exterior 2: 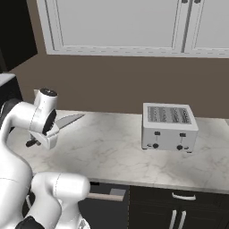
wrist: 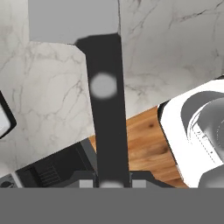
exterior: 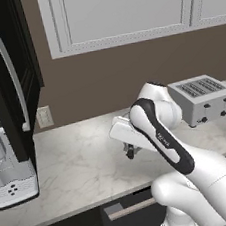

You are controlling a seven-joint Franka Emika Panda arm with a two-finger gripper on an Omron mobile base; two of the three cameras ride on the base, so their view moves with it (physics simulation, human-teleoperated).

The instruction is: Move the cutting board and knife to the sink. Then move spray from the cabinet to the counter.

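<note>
Here we see a silver 4-slot toaster (exterior 2: 169, 126) standing on the pale marble-patterned counter (exterior: 81, 164), well apart from the arm, and a white coffee machine (exterior: 7, 172) at the far left. The chef's knife with silvery blade and slim black handle (wrist: 107, 118) is above the counter, with the two-finger gripper (wrist: 112, 181) clenched on the handle. The blade points towards the wall.

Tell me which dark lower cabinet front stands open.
The dark drawer with the grey bar handle: it juts forward, while the neighbouring fronts sit flush.
</note>
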